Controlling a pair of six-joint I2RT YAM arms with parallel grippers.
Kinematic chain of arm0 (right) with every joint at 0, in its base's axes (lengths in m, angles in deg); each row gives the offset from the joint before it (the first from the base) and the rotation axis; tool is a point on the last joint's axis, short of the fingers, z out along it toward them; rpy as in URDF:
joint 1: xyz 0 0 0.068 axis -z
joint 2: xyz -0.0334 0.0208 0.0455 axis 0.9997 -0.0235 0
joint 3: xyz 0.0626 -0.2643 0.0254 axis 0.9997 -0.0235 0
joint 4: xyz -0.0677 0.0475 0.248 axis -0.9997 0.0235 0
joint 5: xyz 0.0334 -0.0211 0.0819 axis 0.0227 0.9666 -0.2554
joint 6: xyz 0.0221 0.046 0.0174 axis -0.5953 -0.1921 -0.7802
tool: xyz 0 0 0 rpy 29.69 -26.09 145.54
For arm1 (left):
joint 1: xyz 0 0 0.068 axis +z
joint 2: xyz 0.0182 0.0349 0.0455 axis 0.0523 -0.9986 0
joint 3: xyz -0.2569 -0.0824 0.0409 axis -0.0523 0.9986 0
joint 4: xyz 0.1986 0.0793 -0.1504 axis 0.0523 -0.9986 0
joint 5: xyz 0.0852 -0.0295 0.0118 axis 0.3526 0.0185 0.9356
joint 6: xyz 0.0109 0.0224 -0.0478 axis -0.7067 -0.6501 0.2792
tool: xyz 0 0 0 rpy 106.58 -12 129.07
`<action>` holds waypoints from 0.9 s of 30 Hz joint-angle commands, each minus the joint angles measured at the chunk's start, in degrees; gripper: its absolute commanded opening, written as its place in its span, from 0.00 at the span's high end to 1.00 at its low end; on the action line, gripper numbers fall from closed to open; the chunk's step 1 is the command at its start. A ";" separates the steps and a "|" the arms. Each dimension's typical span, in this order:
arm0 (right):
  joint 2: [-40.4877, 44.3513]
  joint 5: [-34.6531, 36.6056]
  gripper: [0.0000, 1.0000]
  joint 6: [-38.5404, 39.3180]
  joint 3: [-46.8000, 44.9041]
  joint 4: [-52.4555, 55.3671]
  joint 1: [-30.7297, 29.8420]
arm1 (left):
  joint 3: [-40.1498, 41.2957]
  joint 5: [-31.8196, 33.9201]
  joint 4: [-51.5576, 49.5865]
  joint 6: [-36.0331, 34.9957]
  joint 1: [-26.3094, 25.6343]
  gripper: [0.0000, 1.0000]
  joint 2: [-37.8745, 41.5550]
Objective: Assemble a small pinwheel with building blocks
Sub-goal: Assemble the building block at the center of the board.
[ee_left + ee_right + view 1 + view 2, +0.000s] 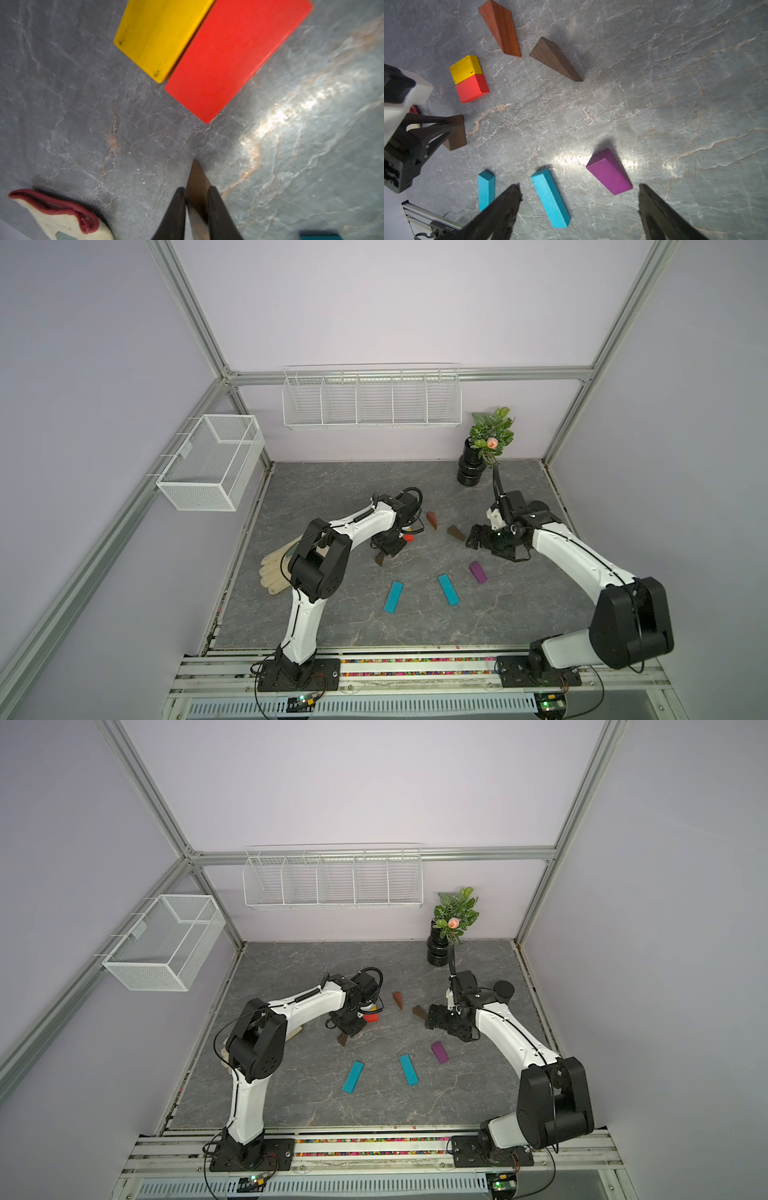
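My left gripper (196,190) is shut on a dark brown wedge (197,180), low over the table; both top views show this wedge (379,560) (343,1039) under the gripper. A yellow block (160,35) and a red block (234,58) lie side by side just beyond it. Two more brown wedges (432,520) (456,533) lie between the arms. Near the front lie a purple wedge (609,172) and two teal bars (485,190) (550,199). My right gripper (579,186) hangs open above the table by the darker wedge (556,60), holding nothing.
A beige glove (278,568) lies left of the left arm. A black vase with a plant (471,466) stands at the back right. White wire baskets (372,400) (212,462) hang on the back and left walls.
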 commanded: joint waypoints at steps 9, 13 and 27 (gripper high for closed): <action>1.90 -0.13 0.09 -1.00 -1.39 0.36 0.17 | 0.99 -1.11 3.50 -10.00 0.26 0.83 0.97; 1.86 -0.17 0.09 -1.24 -1.52 0.25 0.15 | 0.75 0.64 4.34 -11.30 0.36 0.83 0.78; 1.69 -0.08 0.09 -1.23 -1.57 0.29 0.12 | -0.86 -0.46 5.22 -10.61 0.72 0.80 -0.41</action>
